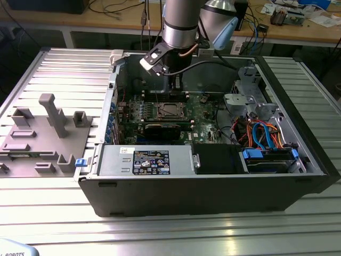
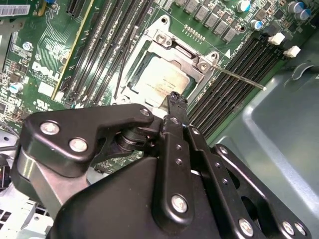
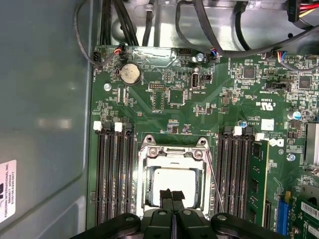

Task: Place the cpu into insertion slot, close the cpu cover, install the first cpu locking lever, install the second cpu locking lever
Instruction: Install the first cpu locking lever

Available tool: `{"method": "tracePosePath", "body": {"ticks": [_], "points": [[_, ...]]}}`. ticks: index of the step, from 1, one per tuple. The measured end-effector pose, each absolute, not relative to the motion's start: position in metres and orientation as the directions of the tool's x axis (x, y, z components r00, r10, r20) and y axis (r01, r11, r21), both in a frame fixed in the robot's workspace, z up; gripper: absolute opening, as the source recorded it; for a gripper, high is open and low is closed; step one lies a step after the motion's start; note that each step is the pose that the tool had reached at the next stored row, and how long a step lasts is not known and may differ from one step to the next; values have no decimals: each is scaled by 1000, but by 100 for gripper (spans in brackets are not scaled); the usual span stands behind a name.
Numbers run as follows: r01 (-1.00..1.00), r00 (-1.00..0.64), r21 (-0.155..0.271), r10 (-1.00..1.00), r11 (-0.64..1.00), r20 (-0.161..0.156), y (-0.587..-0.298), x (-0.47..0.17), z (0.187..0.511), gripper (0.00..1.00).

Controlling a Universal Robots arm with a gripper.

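1. Claw (image 3: 172, 195): I see both fingers pressed tight together with nothing gripped. The tips are low over one edge of the chip; I cannot tell whether they touch it.
2. Chip (image 3: 173, 180): it lies flat in the socket (image 3: 174, 149), and its silver top shows through the cover's opening.
3. Cover (image 3: 147, 179): a silvery frame, lying flat around the chip.
4. Lever (image 2: 239, 78): a thin rod angled out from the socket's side over the memory slots (image 3: 114, 174).
5. Circuit board (image 3: 164, 99): green, inside the open computer case (image 1: 213, 186). The socket sits between two banks of memory slots.
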State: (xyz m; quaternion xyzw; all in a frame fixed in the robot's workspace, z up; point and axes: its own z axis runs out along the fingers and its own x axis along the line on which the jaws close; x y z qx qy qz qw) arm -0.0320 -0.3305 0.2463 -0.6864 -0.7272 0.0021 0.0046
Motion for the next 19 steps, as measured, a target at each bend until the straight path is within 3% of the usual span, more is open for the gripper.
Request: {"method": "tracePosePath", "body": {"ticks": [19], "points": [[984,-176,-9,984,176,4,-330,-32,246,11]]}}
